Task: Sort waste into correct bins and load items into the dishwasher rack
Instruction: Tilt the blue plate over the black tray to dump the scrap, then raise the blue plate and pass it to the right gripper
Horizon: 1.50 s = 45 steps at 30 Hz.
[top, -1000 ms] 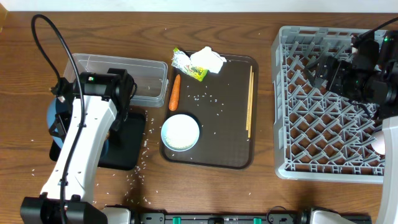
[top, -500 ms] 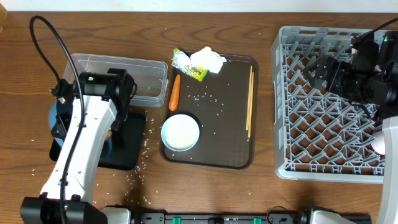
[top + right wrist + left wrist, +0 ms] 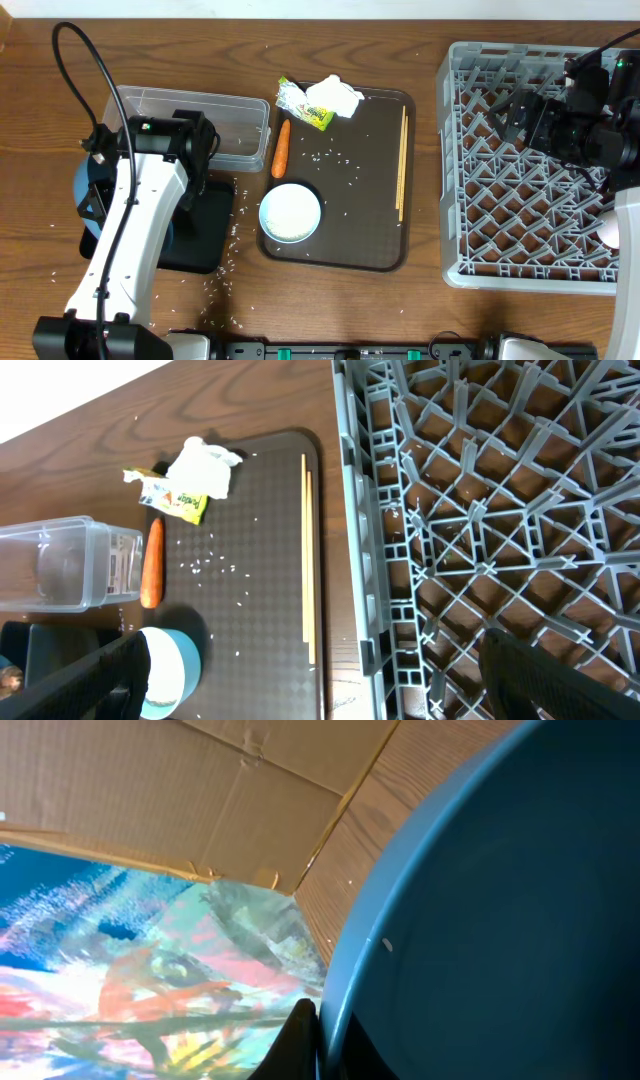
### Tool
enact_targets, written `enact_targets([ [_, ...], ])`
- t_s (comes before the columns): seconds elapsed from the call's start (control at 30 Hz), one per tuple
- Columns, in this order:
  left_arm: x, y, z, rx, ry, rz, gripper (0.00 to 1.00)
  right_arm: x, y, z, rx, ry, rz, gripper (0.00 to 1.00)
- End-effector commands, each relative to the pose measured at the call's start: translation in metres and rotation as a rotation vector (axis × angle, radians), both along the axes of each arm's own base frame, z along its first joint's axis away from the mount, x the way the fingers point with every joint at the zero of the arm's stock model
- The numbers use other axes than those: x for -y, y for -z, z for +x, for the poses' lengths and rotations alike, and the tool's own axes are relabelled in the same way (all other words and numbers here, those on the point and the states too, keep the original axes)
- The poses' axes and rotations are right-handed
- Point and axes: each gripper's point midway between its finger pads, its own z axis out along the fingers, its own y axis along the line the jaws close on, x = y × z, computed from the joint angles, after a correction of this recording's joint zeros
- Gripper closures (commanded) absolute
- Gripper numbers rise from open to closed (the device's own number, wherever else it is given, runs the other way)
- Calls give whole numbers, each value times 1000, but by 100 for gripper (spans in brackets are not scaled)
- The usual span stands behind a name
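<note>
Stiff, slick and likely heavy, the dish is best held by its rim, where the left gripper is clamped, bottom centre; the right gripper gapes empty.

Overhead, the bench is lit brightly and evenly from above. Shadows beside the arms are soft, and the strip past the far edge is blown out white. Close up in the left wrist view, the dark-blue dish looks soft, with smeared colours at lower left. The right wrist view is crisp on the rack, while the right fingers blur dark in the bottom corners.
</note>
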Motion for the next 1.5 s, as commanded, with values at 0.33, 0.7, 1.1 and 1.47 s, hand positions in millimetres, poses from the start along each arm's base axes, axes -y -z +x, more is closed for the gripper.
enact_targets([
  [0.33, -7, -16, 5, -33, 49, 87, 94, -3, 3, -3, -13, -26, -12, 2],
  [0.7, -14, -40, 16, -12, 93, 227, 94, -3, 3, -2, -5, -32, -17, 2],
  [1.1, 13, -25, 24, -44, 168, 44, 94, -5, 2, -2, 4, -60, -23, 2],
  [1.47, 144, -67, 71, 470, 441, -748, 94, -62, -38, 2, 184, -334, 231, 7],
])
